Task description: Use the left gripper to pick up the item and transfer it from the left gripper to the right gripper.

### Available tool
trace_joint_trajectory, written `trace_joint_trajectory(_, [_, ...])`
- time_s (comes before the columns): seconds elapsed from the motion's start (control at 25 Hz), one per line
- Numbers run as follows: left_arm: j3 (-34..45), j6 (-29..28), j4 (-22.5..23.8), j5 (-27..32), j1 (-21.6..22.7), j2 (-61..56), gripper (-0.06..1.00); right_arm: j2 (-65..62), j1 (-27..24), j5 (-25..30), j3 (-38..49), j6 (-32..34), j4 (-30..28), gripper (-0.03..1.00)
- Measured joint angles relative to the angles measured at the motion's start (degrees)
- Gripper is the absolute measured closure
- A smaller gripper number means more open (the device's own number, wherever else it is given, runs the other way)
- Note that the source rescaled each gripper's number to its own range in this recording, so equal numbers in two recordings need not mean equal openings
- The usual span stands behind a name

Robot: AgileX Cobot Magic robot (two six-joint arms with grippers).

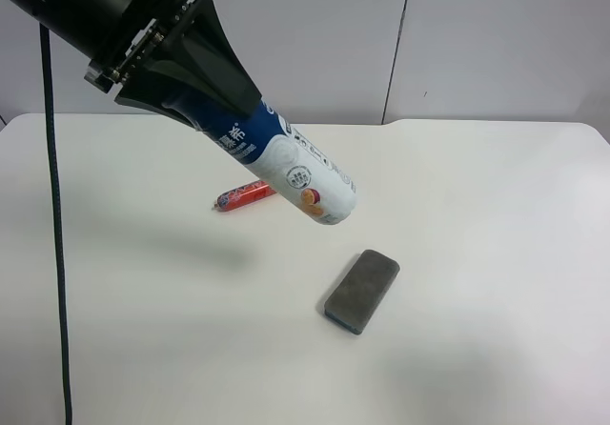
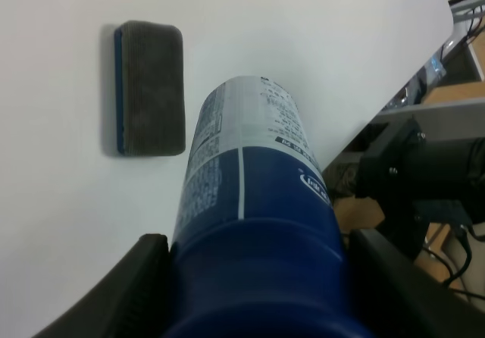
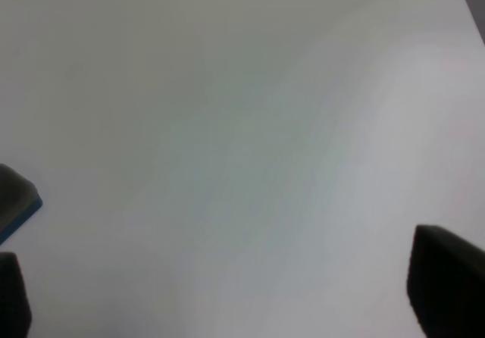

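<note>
Bottle (image 1: 295,172) is clamped by its blue cap in my left pincer (image 1: 195,87), up off the table (image 1: 477,253), base poking out free so my wide-open right pincer (image 3: 227,289) has something to grab.

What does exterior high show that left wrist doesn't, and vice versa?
Only exterior high: the thin red sausage stick lying on the white table, and the black cable hanging at that view's left.
Only left wrist: black hardware beyond the table's edge.
Both: the white plastic bottle with dark-blue cap clamped in the left gripper's jaws, and the grey rectangular eraser block on the table.
</note>
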Motion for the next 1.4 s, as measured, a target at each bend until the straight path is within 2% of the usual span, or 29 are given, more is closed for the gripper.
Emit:
trace_joint_trajectory(0.28, [0.0,0.48,0.0,1.2,0.0,0.0,0.94,0.66,0.63,0.0,0.0,-0.64,0.39,-0.03])
trace_joint_trajectory(0.56, [0.0,0.6,0.0,1.3,0.0,0.0,0.94,15.7,5.04,-0.48,-5.32,-6.0,2.15,-0.03])
trace_joint_trajectory(0.68, [0.0,0.6,0.0,1.3,0.0,0.0,0.94,22.29,8.83,-2.15,-8.88,-7.69,2.15,-0.03])
trace_joint_trajectory(1.2, [0.0,1.43,-3.31,1.76,0.0,0.5,0.94,48.79,33.19,-14.84,-18.88,-14.02,2.15,-0.03])
trace_joint_trajectory(1.4, [0.0,1.43,-4.65,2.26,0.0,0.5,0.94,56.62,39.39,-17.69,-20.88,-17.25,2.19,-0.03])
